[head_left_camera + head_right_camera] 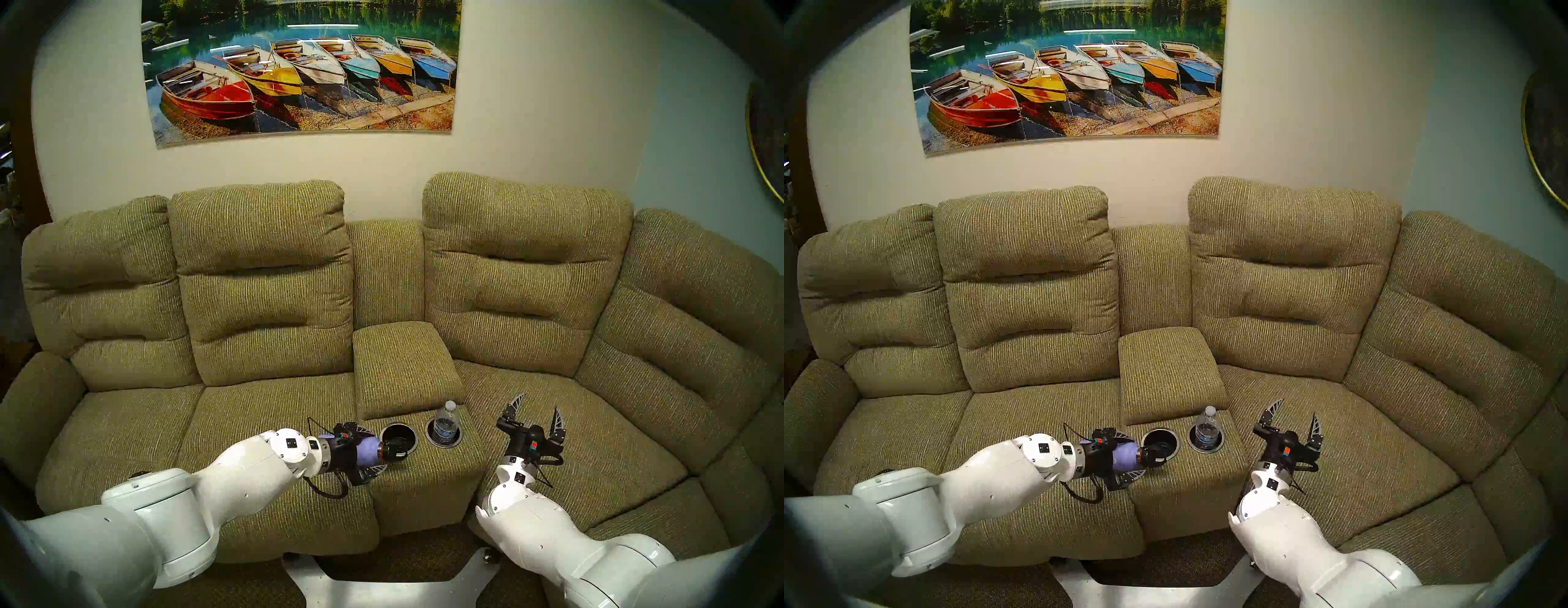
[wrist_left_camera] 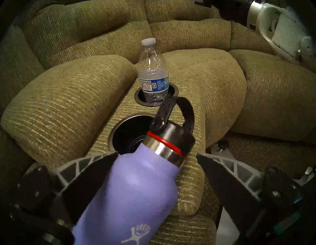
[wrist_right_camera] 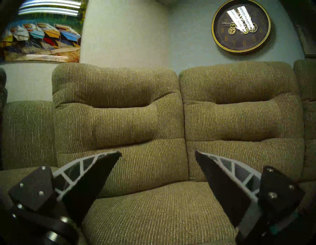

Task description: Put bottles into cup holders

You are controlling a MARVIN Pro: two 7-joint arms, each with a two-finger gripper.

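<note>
While the water bottle (image 1: 446, 421) is standing upright in the right cup holder (image 1: 443, 434), I am reaching for the lavender flask (image 2: 130, 193) beside the left cup holder (image 1: 399, 436), which is sitting open and dark just beside its neighbour on the sofa console (image 1: 428, 479). My left gripper (image 1: 368, 451) is open around the flask's body, fingers spread on either side, and the flask is lying almost on its side, its black loop cap (image 2: 172, 123) pointing right, out over the near edge of that rim. So the second placement is the step in hand, I'd say, with half the job done. My right gripper (image 1: 535, 412) is hanging over the right seat cushion, jaws spread wide, holding nothing. Next, I judge, I'm needing to grip the flask, swing it upright, base downward, centre it over the hole, then lower it straight. The fit looks snug, so a tilted entry could catch the rim.
</note>
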